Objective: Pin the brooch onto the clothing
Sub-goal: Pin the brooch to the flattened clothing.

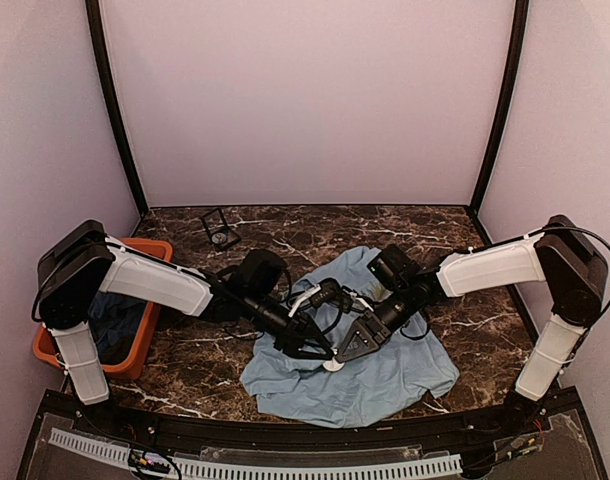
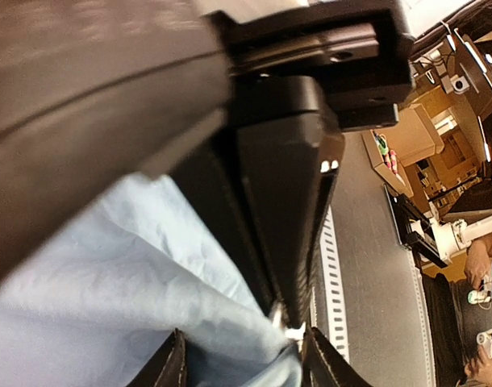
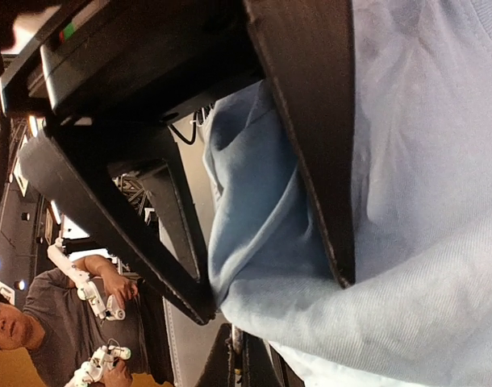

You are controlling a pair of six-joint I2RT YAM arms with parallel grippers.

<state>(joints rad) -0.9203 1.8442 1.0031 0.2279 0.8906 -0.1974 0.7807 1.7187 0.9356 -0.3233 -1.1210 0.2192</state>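
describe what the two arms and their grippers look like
Both the left arm and right arm have white shells between bulky black joints, with black cables looping alongside. The left gripper and right gripper are black, with flat wedge-shaped fingers.

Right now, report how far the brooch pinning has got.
Done: the T-shirt lies on the table, both arms on it. In hand: the left gripper holds a raised fold; the right gripper, shut, has its tip at that fold. To do: the pinning itself; a white brooch shows at the gripper tips.
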